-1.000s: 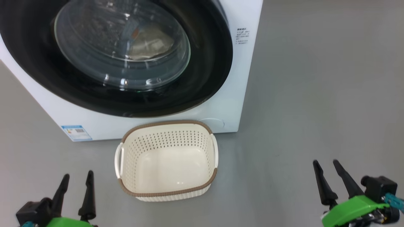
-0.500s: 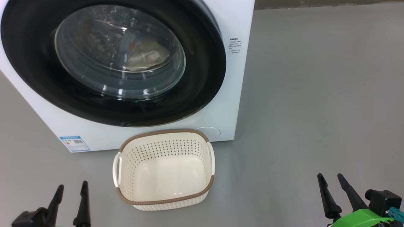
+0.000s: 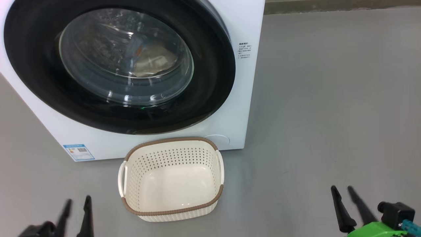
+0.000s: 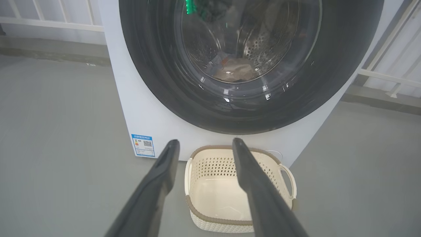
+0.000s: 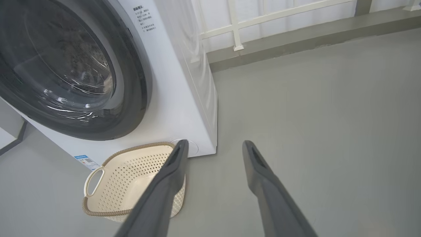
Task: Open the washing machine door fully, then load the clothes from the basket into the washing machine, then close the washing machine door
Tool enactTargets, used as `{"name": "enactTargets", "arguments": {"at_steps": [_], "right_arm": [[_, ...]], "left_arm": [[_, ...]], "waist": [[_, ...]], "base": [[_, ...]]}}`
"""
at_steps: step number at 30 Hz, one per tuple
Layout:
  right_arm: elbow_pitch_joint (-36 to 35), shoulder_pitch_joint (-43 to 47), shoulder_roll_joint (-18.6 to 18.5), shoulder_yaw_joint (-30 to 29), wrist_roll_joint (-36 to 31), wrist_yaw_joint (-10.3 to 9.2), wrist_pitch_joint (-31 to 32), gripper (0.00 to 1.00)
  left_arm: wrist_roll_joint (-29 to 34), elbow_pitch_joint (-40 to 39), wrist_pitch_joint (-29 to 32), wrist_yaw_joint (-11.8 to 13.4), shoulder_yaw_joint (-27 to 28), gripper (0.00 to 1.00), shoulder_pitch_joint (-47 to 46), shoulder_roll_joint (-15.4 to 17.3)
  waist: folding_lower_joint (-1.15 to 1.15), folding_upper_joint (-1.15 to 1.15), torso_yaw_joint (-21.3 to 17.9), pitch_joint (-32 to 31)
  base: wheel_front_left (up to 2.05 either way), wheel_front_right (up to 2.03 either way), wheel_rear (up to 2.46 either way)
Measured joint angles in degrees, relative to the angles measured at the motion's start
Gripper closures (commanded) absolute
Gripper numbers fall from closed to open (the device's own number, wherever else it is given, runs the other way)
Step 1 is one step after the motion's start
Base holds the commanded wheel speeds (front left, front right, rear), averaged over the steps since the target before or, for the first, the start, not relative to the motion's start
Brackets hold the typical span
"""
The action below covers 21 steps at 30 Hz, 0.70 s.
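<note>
Showing the task apparently complete: washing machine door shut on the washing machine, clothes inside behind its glass, basket empty on the floor. Left pincer and right pincer are spread wide, holding nothing.

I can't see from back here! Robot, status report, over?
Left gripper open, right gripper open, both holding nothing. Washing machine door shut, clothes behind its glass. Basket on floor just before the machine.
</note>
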Motion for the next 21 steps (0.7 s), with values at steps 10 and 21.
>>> {"name": "enactTargets", "arguments": {"at_steps": [10,21], "right_arm": [[3.31,1.15,1.97,0.19,2.21,0.00,0.89,1.00],[2.54,1.14,2.43,-0.51,8.37,0.00,2.94,1.00]], "left_arm": [[-2.57,3.19,1.03,0.00,-0.76,1.00,1.81,-3.23],[-8.91,3.10,3.03,0.00,-0.30,1.00,1.78,-3.56]], "waist": [[0.02,0.00,0.03,-0.17],[0.01,0.00,0.12,-0.24]], "base": [[0.00,0.00,0.00],[0.00,0.00,0.00]]}}
